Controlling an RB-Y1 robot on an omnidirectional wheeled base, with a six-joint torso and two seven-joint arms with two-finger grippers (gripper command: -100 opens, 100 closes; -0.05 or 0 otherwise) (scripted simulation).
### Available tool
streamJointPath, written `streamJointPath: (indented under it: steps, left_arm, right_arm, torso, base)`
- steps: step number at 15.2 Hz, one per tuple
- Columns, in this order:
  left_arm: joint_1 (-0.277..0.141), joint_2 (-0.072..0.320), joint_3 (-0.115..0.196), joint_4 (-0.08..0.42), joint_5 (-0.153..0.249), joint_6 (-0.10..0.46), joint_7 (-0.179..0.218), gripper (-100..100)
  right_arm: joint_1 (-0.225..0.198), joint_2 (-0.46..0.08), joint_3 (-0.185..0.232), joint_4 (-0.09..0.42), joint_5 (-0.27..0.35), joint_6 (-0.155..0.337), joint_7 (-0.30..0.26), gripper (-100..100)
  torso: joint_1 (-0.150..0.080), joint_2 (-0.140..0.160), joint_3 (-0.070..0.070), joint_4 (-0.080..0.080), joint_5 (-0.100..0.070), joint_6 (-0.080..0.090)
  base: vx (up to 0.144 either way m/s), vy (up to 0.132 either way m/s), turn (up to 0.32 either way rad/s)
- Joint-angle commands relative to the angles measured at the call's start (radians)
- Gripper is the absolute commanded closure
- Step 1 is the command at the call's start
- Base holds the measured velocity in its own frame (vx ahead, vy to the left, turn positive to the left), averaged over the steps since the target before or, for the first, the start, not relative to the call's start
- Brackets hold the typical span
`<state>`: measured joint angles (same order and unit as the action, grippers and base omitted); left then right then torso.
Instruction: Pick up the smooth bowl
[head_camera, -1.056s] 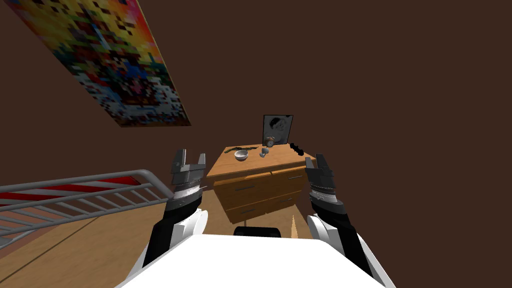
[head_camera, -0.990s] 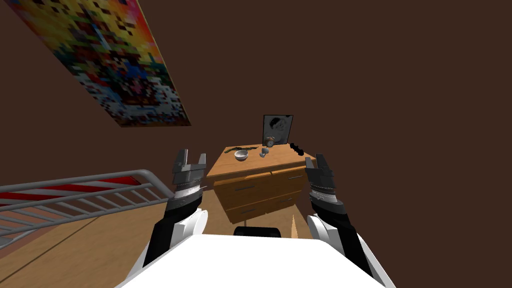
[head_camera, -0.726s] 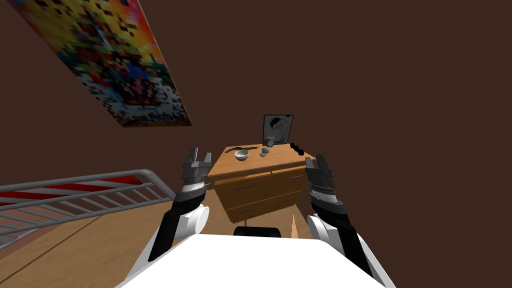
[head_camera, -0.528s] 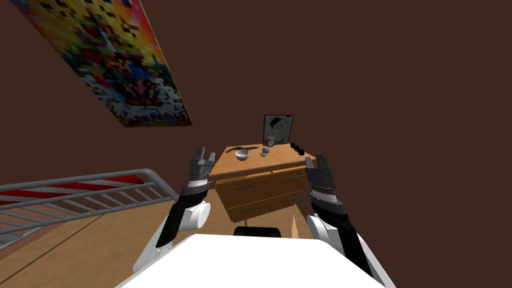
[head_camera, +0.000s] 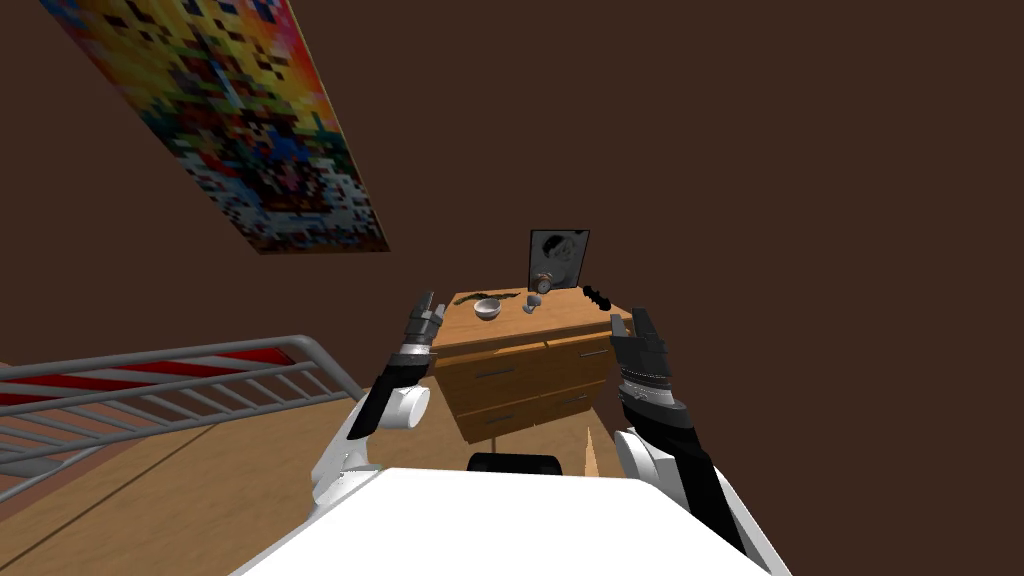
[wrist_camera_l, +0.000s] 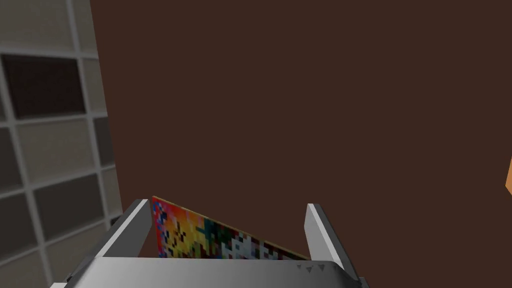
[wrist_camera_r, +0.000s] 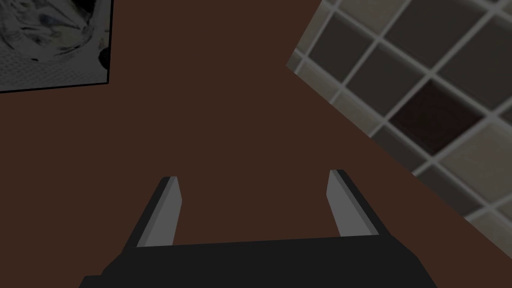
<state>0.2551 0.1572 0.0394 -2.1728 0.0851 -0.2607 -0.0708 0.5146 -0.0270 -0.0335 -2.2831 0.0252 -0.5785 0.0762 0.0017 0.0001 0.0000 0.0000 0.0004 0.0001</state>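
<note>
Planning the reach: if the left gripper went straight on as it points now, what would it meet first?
Probably the brown wall, near the colourful picture, though depth is unclear. Nothing nearer shows ahead of the left gripper; the bowl lies off its line.

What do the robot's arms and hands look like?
Arms: white near the body, then black, with grey ringed wrists. The left gripper and right gripper are dark boxes, each bearing two thin, flat, light grey fingers.
</note>
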Motion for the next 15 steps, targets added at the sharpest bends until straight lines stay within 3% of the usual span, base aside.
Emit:
streamJointPath:
  steps: [1,2,4,5,7,8,10,11,13,15]
  left_arm:
    - [-0.016,0.005,-0.002,0.012,0.001,0.033,-0.002,-100]
    - [-0.059,0.021,-0.001,0.053,0.005,0.064,-0.006,-100]
    - [-0.066,0.021,-0.001,0.053,0.005,0.09,-0.006,-100]
    - [-0.105,0.036,-0.001,0.095,0.01,0.119,-0.01,-100]
    - [-0.118,0.036,-0.001,0.098,0.01,0.15,-0.01,-100]
    - [-0.158,0.05,0.0,0.139,0.016,0.18,-0.014,-100]
    - [-0.172,0.05,0.0,0.145,0.016,0.214,-0.014,-100]
    - [-0.209,0.063,0.001,0.183,0.022,0.242,-0.018,-100]
    - [-0.229,0.063,0.001,0.194,0.022,0.28,-0.018,-100]
    - [-0.287,0.075,0.002,0.245,0.028,0.329,-0.022,-100]
  right_arm:
    - [0.0,0.0,0.0,0.0,0.0,0.0,0.0,0]
    - [0.0,0.0,0.0,0.0,0.0,0.0,0.0,0]
    - [0.0,0.0,0.0,0.0,0.0,0.0,0.0,0]
    - [0.0,0.0,0.0,0.0,0.0,0.0,0.0,0]
    - [0.0,0.0,0.0,0.0,0.0,0.0,0.0,0]
    - [0.0,0.0,0.0,0.0,0.0,0.0,0.0,0]
    - [0.0,0.0,0.0,0.0,0.0,0.0,0.0,0]
    - [0.0,0.0,0.0,0.0,0.0,0.0,0.0,0]
    - [0.0,0.0,0.0,0.0,0.0,0.0,0.0,0]
    - [0.0,0.0,0.0,0.0,0.0,0.0,0.0,0]
  torso:
    - [0.0,0.0,0.0,0.0,0.0,0.0]
    - [0.0,0.0,0.0,0.0,0.0,0.0]
    - [0.0,0.0,0.0,0.0,0.0,0.0]
    - [0.0,0.0,0.0,0.0,0.0,0.0]
    - [0.0,0.0,0.0,0.0,0.0,0.0]
    - [0.0,0.0,0.0,0.0,0.0,0.0]
    - [0.0,0.0,0.0,0.0,0.0,0.0]
    - [0.0,0.0,0.0,0.0,0.0,0.0]
    - [0.0,0.0,0.0,0.0,0.0,0.0]
    - [0.0,0.0,0.0,0.0,0.0,0.0]
  base:
    - [-0.006,0.014,0.002]
    - [-0.01,0.016,0.018]
    - [-0.01,0.016,0.008]
    - [-0.012,0.017,0.015]
    - [-0.012,0.017,0.008]
    - [-0.009,0.02,0.018]
    - [-0.009,0.02,0.008]
    - [-0.009,0.019,0.014]
    - [-0.008,0.016,0.006]
    - [-0.01,0.019,0.012]
